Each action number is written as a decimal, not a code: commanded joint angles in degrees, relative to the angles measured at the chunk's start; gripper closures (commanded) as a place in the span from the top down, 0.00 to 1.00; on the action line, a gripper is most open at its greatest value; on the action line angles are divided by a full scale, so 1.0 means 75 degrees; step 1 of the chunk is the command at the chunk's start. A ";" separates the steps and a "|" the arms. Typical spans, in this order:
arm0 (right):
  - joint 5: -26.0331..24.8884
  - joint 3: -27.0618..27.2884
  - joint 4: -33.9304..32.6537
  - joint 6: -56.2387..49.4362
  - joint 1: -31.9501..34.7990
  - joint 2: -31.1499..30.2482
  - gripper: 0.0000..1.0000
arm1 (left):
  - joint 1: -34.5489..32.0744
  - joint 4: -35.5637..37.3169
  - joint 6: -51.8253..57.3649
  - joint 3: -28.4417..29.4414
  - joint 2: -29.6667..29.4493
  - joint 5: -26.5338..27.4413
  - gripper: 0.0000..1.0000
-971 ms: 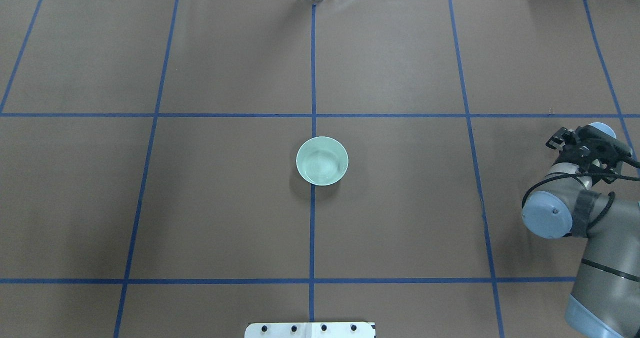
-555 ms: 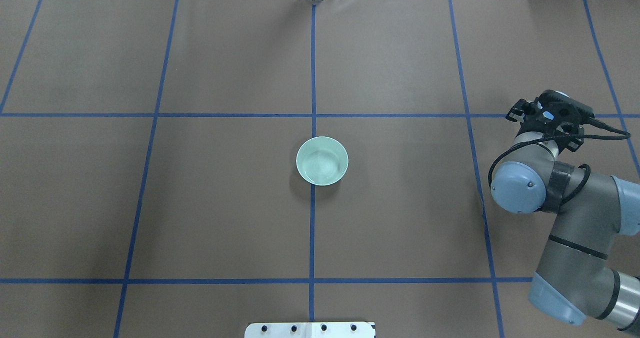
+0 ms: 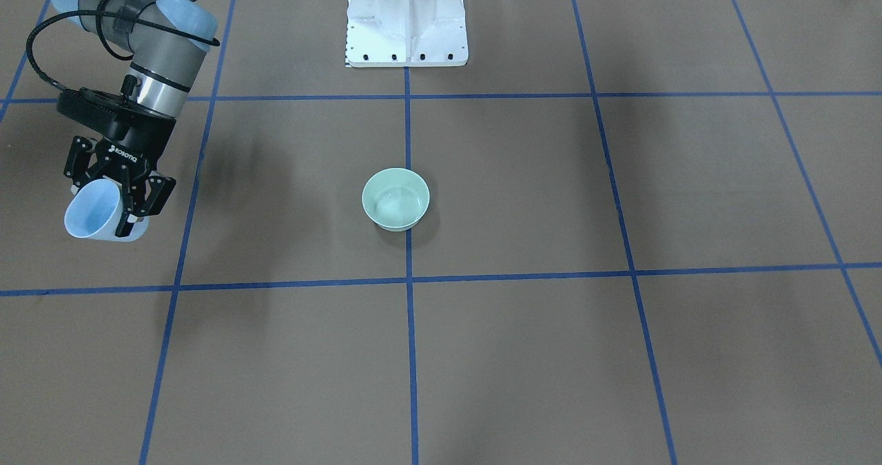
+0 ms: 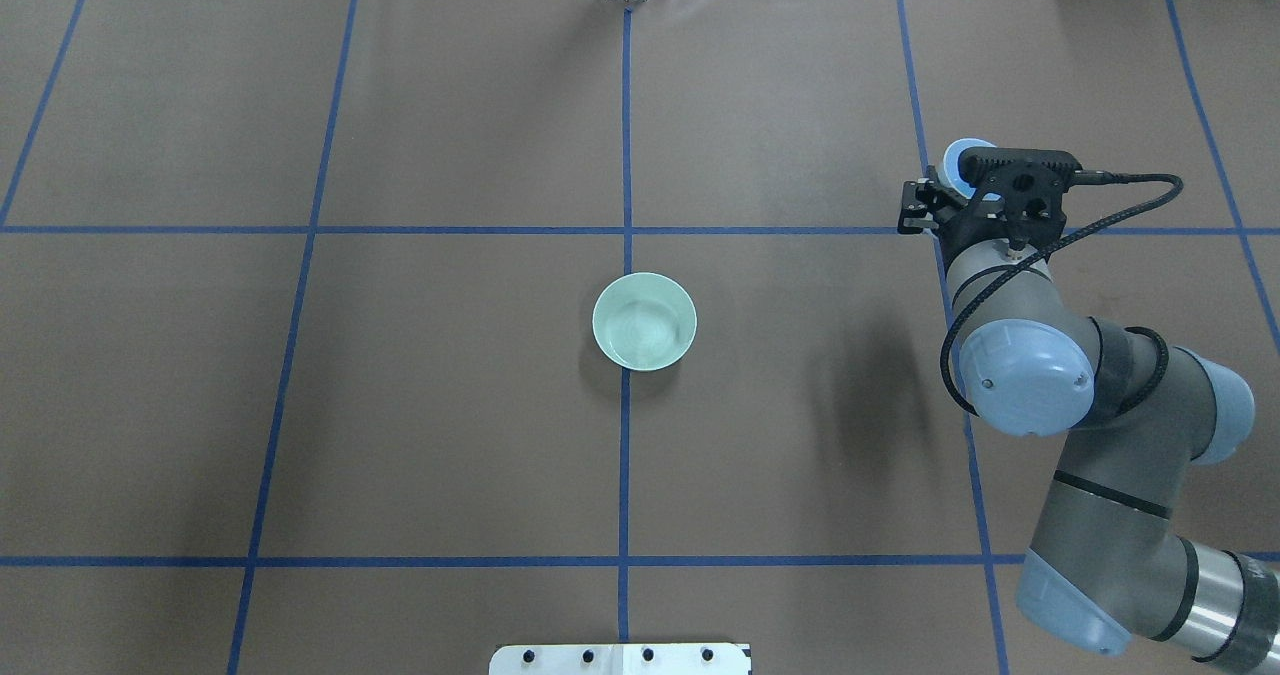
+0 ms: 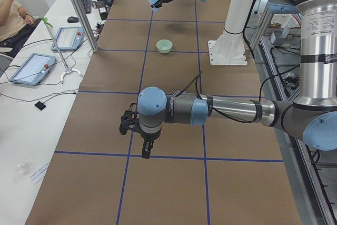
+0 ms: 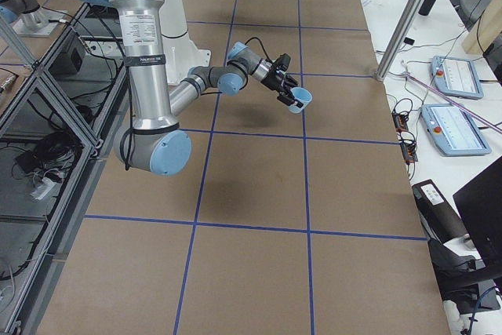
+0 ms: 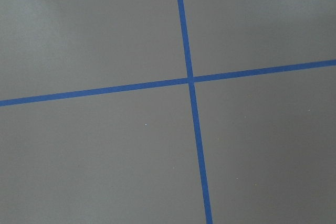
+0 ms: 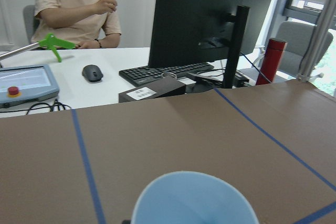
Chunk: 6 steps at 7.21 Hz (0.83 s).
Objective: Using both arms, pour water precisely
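My right gripper point(image 3: 103, 209) is shut on a pale blue cup point(image 3: 91, 211), held tilted above the table at the right side, well apart from the bowl. The cup's rim peeks out beyond the gripper point(image 4: 950, 190) in the overhead view as a blue cup edge point(image 4: 963, 158), and fills the bottom of the right wrist view as a blue cup mouth point(image 8: 194, 199). A mint green bowl point(image 4: 644, 321) stands at the table's centre, with faint white glints inside. Water in the cup cannot be made out. My left gripper point(image 5: 141, 139) hangs over the table's left end; whether it is open or shut I cannot tell.
The white pedestal point(image 3: 406, 17) stands at the robot's side of the table. Blue tape lines point(image 7: 190, 80) grid the brown cover. Beyond the far edge are a monitor point(image 8: 210, 19), a keyboard point(image 8: 163, 72), a seated person point(image 8: 73, 9) and control pendants point(image 5: 31, 68).
My right arm has swung in from the table's right edge, forward and toward the centre, and the blue cup's rim now shows past the gripper. The bowl has not moved.
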 commanded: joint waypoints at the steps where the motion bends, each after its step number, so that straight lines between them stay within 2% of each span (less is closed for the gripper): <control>1: 0.1406 -0.0299 0.2270 -0.2298 -0.0104 0.0259 0.00 | -0.0004 0.0000 -0.0008 0.0001 0.0014 0.0001 1.00; 3: 0.2897 -0.0299 0.3213 -0.3772 -0.0092 0.0248 0.00 | -0.0004 0.0000 -0.0020 0.0012 0.0002 0.0001 1.00; 5: 0.4037 -0.0299 0.3240 -0.4809 -0.0138 0.0294 0.00 | -0.0004 0.0012 -0.0044 0.0024 0.0014 0.0001 1.00; 6: 0.4367 -0.0333 0.3181 -0.5347 -0.0150 0.0538 0.00 | -0.0004 0.0012 -0.0044 0.0024 0.0026 -0.0011 1.00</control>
